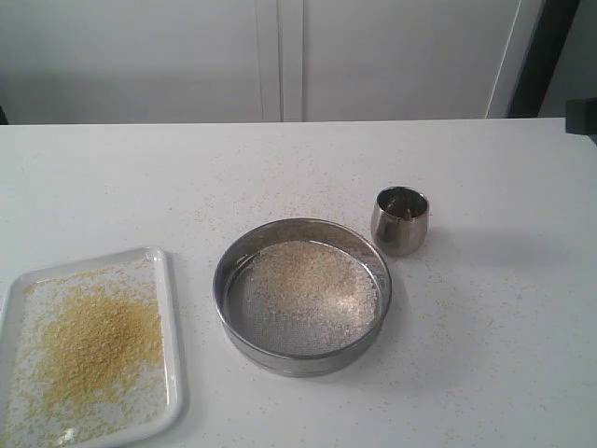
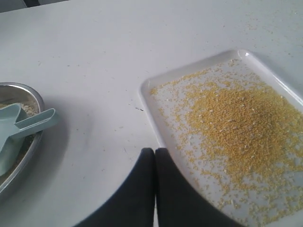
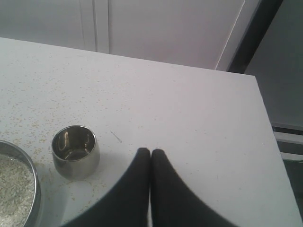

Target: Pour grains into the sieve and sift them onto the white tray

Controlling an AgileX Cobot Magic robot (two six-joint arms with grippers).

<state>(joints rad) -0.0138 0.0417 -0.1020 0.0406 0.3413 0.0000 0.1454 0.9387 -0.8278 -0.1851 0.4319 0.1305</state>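
The white tray is found at left, a golden heap of grains spread on it. The sieve is set at centre, pale coarse bits retained inside; a steel cup is stood just right of it. The left gripper and right gripper are pressed closed, empty.

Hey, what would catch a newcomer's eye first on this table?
The golden heap of grains on the white tray, at the exterior view's lower left. Then the shiny sieve in the middle, holding pale coarse bits, with a small steel cup close by its upper right rim.
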